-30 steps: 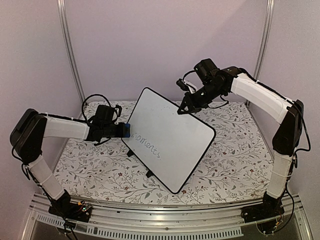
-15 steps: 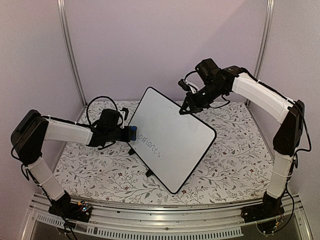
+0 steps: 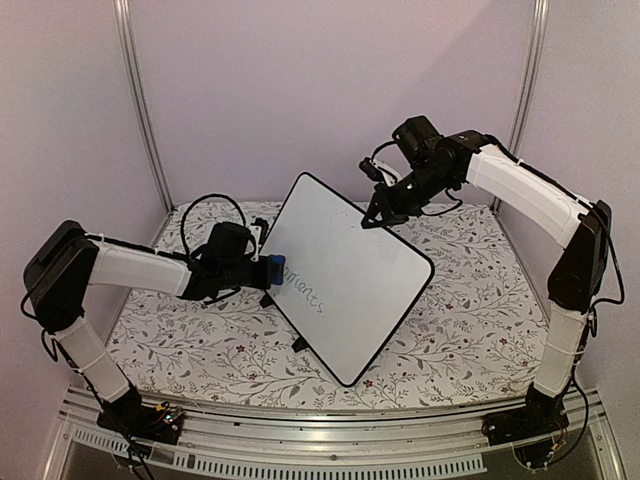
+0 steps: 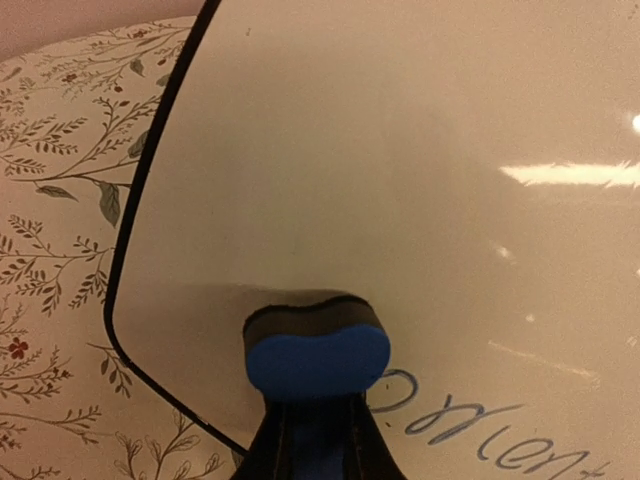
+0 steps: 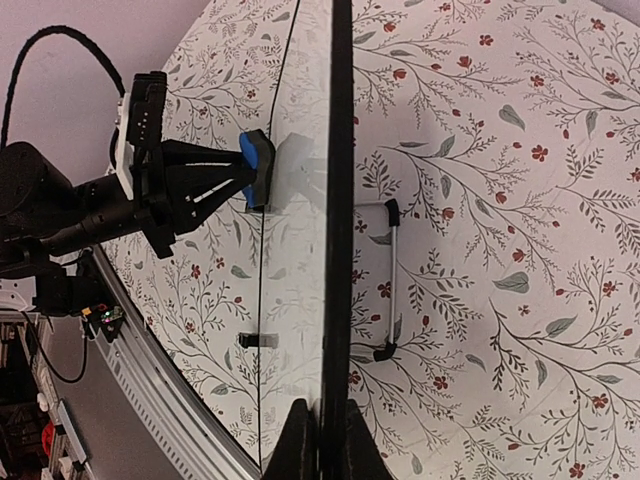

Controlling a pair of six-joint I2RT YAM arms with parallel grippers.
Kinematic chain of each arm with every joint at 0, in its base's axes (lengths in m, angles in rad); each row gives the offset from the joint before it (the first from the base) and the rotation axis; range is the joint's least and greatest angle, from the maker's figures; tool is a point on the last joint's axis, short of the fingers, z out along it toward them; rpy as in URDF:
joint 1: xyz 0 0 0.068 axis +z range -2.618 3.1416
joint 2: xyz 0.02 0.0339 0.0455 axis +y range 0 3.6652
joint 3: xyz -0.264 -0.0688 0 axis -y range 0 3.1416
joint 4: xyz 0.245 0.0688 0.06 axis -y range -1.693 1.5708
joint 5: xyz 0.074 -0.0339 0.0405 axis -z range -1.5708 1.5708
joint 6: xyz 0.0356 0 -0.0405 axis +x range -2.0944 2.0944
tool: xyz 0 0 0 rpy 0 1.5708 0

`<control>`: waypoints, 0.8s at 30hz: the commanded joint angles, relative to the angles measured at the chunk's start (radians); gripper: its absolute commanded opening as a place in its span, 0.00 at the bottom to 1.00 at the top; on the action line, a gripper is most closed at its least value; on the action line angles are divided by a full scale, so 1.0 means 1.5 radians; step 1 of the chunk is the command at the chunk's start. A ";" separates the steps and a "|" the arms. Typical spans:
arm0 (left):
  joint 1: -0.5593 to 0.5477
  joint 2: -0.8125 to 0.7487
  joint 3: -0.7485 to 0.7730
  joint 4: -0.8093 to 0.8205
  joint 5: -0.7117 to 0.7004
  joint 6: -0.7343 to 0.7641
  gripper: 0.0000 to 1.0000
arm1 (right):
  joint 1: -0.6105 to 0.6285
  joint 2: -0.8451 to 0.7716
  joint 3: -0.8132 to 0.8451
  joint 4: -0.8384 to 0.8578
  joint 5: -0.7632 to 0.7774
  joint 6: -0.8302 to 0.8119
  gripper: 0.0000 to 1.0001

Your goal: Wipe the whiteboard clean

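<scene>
You have one whiteboard (image 3: 345, 275) on one worktop (image 3: 470, 300), and it carries one line of grey handwriting (image 3: 303, 290). You can count one blue eraser block (image 3: 275, 268). Two arms are in view: the left arm (image 3: 130, 265) and the right arm (image 3: 520, 190). Along the board's lower edge you see two small black feet, one foot (image 3: 266, 300) and a second foot (image 3: 298, 346). The right wrist view gives you one thin wire stand (image 5: 392, 280). Two metal uprights rise at the back, the left upright (image 3: 140, 110) and the right upright (image 3: 527, 90).

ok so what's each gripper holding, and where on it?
Left gripper holds the eraser by its blue back; right gripper pinches the whiteboard by its raised upper edge.
</scene>
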 commanded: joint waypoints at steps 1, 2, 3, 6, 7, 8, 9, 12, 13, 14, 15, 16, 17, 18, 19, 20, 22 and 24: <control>-0.065 0.025 -0.012 0.008 0.091 -0.012 0.00 | 0.031 0.014 -0.010 0.003 -0.005 -0.088 0.00; -0.068 0.024 -0.012 0.009 0.090 -0.013 0.00 | 0.031 0.014 -0.010 0.004 -0.005 -0.087 0.00; -0.072 0.023 -0.011 0.008 0.091 -0.014 0.00 | 0.031 0.015 -0.009 0.004 -0.005 -0.087 0.00; -0.079 0.021 -0.011 0.008 0.092 -0.018 0.00 | 0.031 0.016 -0.007 0.004 -0.005 -0.088 0.00; -0.081 0.022 -0.012 0.009 0.091 -0.021 0.00 | 0.031 0.016 -0.007 0.003 -0.005 -0.088 0.00; -0.081 0.023 -0.012 0.009 0.087 -0.022 0.00 | 0.031 0.017 -0.006 0.003 -0.005 -0.088 0.00; -0.081 0.024 -0.012 0.008 0.082 -0.022 0.00 | 0.031 0.017 -0.006 0.003 -0.005 -0.088 0.00; -0.079 0.023 -0.007 -0.016 0.009 -0.022 0.00 | 0.031 0.017 -0.006 0.003 -0.004 -0.088 0.00; -0.074 0.024 0.000 -0.034 -0.016 -0.024 0.00 | 0.031 0.017 -0.006 0.002 -0.004 -0.088 0.00; -0.064 0.025 0.008 -0.055 -0.038 -0.025 0.00 | 0.030 0.017 -0.006 0.003 -0.004 -0.088 0.00; -0.055 0.024 0.016 -0.075 -0.057 -0.026 0.00 | 0.031 0.016 -0.006 0.003 -0.004 -0.088 0.00; -0.041 0.023 0.023 -0.093 -0.073 -0.026 0.00 | 0.031 0.015 -0.006 0.003 -0.004 -0.088 0.00; -0.028 0.020 0.024 -0.102 -0.080 -0.024 0.00 | 0.031 0.015 -0.006 0.003 -0.003 -0.089 0.00; -0.012 0.016 0.023 -0.105 -0.080 -0.023 0.00 | 0.031 0.015 -0.006 0.002 -0.003 -0.089 0.00; 0.006 0.011 0.021 -0.106 -0.077 -0.022 0.00 | 0.031 0.015 -0.006 0.002 -0.003 -0.089 0.00; 0.021 0.007 0.019 -0.106 -0.072 -0.019 0.00 | 0.031 0.015 -0.006 0.002 -0.003 -0.089 0.00; 0.049 0.003 0.018 -0.105 -0.070 -0.011 0.00 | 0.030 0.015 -0.006 0.002 -0.003 -0.089 0.00; 0.071 0.002 0.022 -0.105 -0.064 -0.003 0.00 | 0.030 0.015 -0.007 0.003 -0.004 -0.089 0.00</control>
